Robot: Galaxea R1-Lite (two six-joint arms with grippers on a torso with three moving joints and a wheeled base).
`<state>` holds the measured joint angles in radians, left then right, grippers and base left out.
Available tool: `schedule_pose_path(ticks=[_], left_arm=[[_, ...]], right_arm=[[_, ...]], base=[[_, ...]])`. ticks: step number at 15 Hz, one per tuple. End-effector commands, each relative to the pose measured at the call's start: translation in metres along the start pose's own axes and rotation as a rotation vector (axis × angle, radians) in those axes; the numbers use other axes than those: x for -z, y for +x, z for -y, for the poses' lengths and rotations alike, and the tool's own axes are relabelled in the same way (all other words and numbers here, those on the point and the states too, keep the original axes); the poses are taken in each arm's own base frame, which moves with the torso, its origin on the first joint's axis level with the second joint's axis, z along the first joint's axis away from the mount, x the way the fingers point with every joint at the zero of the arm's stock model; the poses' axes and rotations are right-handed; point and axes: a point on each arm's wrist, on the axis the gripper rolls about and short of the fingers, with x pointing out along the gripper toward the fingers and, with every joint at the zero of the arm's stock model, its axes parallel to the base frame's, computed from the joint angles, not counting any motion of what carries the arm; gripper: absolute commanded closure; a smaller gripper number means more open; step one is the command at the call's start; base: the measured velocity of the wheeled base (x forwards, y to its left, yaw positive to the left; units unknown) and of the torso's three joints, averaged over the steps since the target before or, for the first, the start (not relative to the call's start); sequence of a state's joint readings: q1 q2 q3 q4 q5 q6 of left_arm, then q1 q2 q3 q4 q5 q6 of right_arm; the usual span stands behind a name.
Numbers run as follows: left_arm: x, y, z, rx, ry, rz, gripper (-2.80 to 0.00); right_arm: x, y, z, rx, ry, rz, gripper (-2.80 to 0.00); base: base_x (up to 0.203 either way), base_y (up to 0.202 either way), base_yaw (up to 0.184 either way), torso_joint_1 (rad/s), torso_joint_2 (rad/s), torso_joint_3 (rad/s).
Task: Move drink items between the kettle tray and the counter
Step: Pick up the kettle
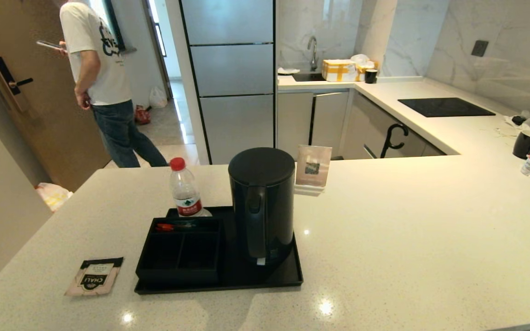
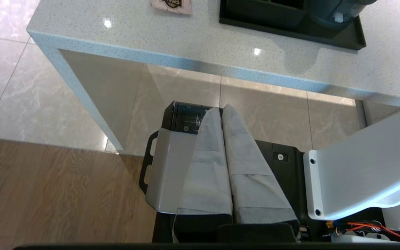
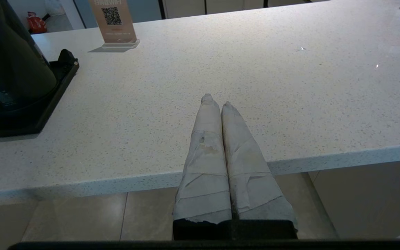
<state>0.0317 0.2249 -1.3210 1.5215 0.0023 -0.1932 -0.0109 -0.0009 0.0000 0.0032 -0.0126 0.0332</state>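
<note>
My left gripper (image 2: 222, 110) is clenched on nothing and hangs below the near edge of the counter (image 1: 407, 220), over my own base, while my right gripper (image 3: 216, 100) is likewise clenched and empty, parked at the counter's near edge, well apart from the kettle tray (image 1: 288, 276). The black kettle (image 1: 262, 202) stands upright on the tray's right part, beside the divided compartment box (image 1: 180, 253) and a red-capped water bottle (image 1: 185, 193). The CHALI tea sachet (image 1: 95, 276) lies flat on the counter just left of the tray.

Bright overhead light; specular glints on glossy counter (image 1: 384, 239); soft shadows; frames sharp.
</note>
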Motion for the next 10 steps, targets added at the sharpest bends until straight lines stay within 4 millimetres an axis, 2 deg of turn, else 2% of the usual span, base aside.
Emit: schedule_pose_path(ticks=[1,2,3,4,6,8,10], left_arm=[[0.009,0.002,-0.003,-0.001,0.008,0.004,0.00],[0.021,0.009,-0.006,-0.003,0.015,-0.008,0.00],[0.034,0.025,-0.009,-0.013,0.022,-0.057,0.00],[0.040,0.050,-0.010,-0.021,0.028,-0.090,0.00],[0.041,0.085,-0.010,-0.008,0.037,0.012,0.00],[0.031,0.120,-0.009,0.006,0.038,0.189,0.00],[0.030,0.127,-0.009,0.003,0.039,0.252,0.00]], right_arm=[[0.000,0.000,0.000,-0.002,0.001,-0.002,0.00],[0.000,0.000,0.000,-0.002,0.001,-0.002,0.00],[0.000,0.000,0.000,-0.002,0.001,-0.002,0.00],[0.000,0.000,0.000,0.000,0.001,-0.002,0.00],[0.000,0.000,0.000,0.000,-0.001,-0.002,0.00],[0.000,0.000,0.000,0.000,-0.001,-0.002,0.00],[0.000,0.000,0.000,0.000,-0.001,-0.002,0.00]], base=[[0.000,0.000,0.000,0.000,0.00,0.000],[0.000,0.000,0.000,0.000,0.00,0.000],[0.000,0.000,0.000,0.000,0.00,0.000],[0.000,0.000,0.000,0.000,0.00,0.000],[0.000,0.000,0.000,0.000,0.00,0.000],[0.000,0.000,0.000,0.000,0.00,0.000],[0.000,0.000,0.000,0.000,0.00,0.000]])
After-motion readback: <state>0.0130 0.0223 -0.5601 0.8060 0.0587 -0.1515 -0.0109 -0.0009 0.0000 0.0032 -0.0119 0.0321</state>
